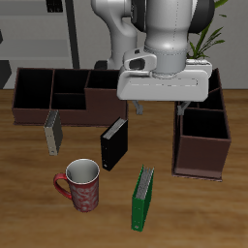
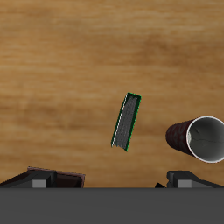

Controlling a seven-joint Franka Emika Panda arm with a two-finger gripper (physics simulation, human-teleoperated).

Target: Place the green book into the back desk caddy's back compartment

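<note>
We list first the thin bright green hardcover book with white page edges (image 1: 143, 199), standing upright on its lower edge on the wooden table (image 1: 29, 208), near the table's front edge, free of any grip; in the wrist view the same green book (image 2: 127, 122) shows from above as a narrow slanted strip with pale pages between green covers. Just beside it we record a dark red patterned ceramic mug with a pale inside (image 1: 81, 184), upright, handle turned outward, apart from the book; the mug (image 2: 198, 138) also appears in the wrist view, mouth open to the camera. Farther back stands a black hardcover book (image 1: 114, 143), upright and slightly tilted, and a thin grey book (image 1: 52, 132), upright, just before the long caddy. The long dark maroon-brown desk caddy with black inside (image 1: 68, 93), split into several compartments, lies along the back of the table with its long side toward the front; we cannot tell what its back compartment holds, part of it being hidden by the arm. A similar maroon-brown caddy seen end-on (image 1: 202, 141) stands apart, farther along the table. The white two-finger gripper (image 1: 160, 109) hangs above the table over the space between the two caddies, well apart from the green book, holding nothing; its fingers (image 1: 141, 108) stand spread wide.
</note>
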